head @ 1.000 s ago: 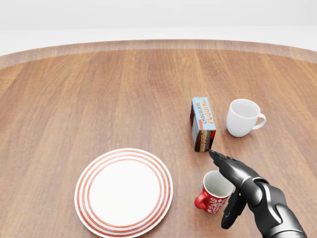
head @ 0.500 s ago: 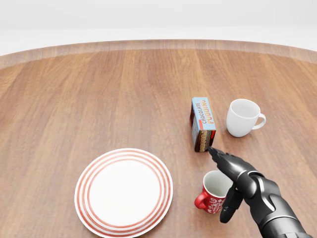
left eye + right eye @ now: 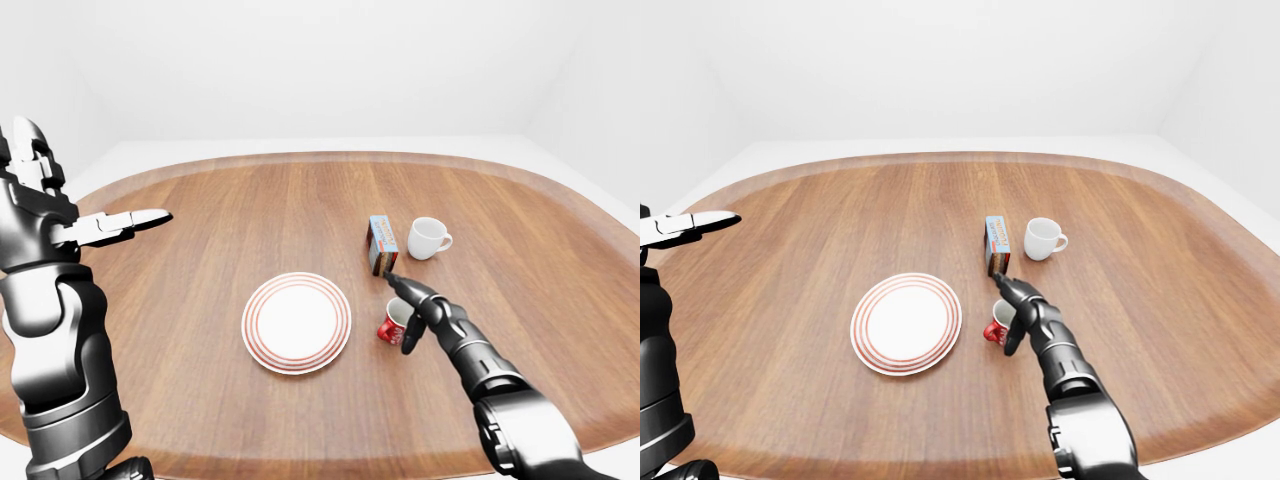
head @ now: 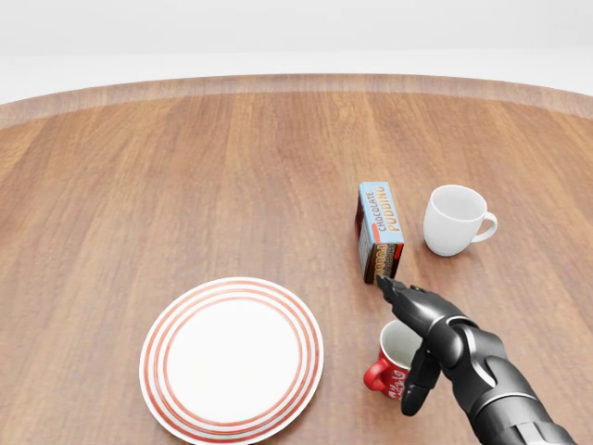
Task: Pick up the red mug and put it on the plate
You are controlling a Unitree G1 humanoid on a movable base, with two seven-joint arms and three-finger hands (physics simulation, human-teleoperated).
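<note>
The right hand (image 4: pixel 412 348) is open, fingers spread about the red mug (image 4: pixel 394 362), which stands right of the plate (image 4: pixel 232 360). The left hand (image 3: pixel 105 228) hovers open, far left.

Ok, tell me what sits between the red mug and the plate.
Nothing: in the head view only bare wood of the table separates the red mug from the plate. The right hand is at the mug's other side.
</note>
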